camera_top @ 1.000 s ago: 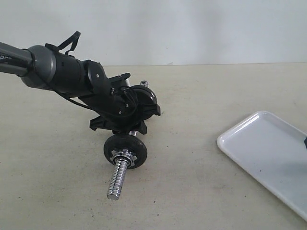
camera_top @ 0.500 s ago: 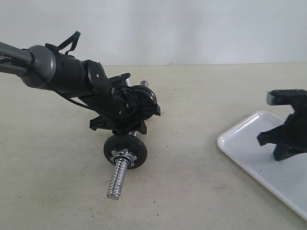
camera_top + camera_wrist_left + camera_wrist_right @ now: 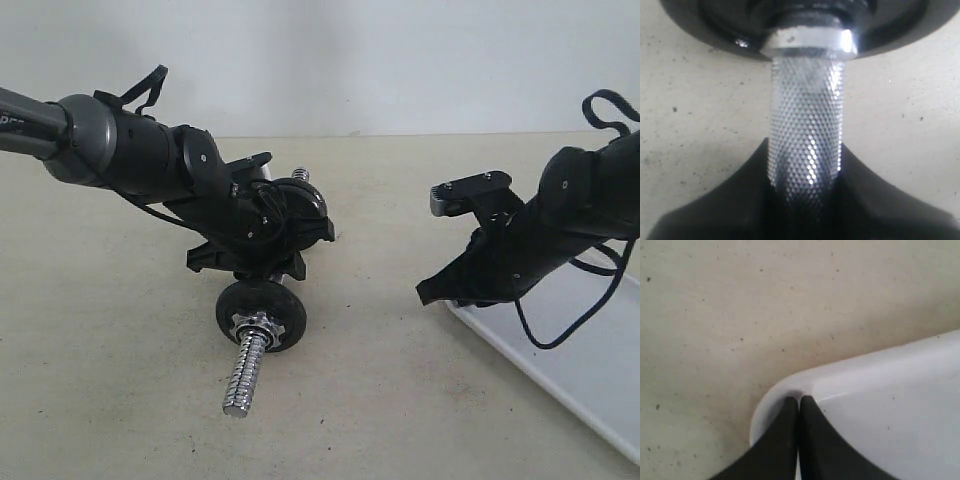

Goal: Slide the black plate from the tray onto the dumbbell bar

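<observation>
**Exterior view.**
- The left tool (image 3: 268, 262) is clamping the dumbbell bar (image 3: 243, 372) at its middle, holding it about level with the threaded end pointing toward the camera.
- A black plate (image 3: 262, 310) is sitting on the bar behind a chrome nut (image 3: 258, 325).
- No disc is showing on the visible part of the tray (image 3: 560, 370), so this plate is probably the task's own.
- The right tool (image 3: 432, 292) is hanging empty over the tray's near corner.

**Left wrist view.**
- The left tool's fingers (image 3: 715, 215) are gripping the bar's knurled handle (image 3: 807, 140).
- A black disc (image 3: 890, 30) is seating against a hex collar (image 3: 807, 42). Which disc this is cannot be told.

**Right wrist view.**
- The right tool (image 3: 799, 407) is showing its jaws pressed together on nothing, tips just above the tray's rounded rim (image 3: 790, 382).

**Handling.**
- Such a plate is likely behaving as heavy, rigid and smooth-rimmed. A pinch across the rim looks the safest hold.

**Room.**
- The tabletop between bar and tray is lying bare.
- The raised rim is forming the one edge to clear.
- The nut is blocking the thread against any further disc.
</observation>
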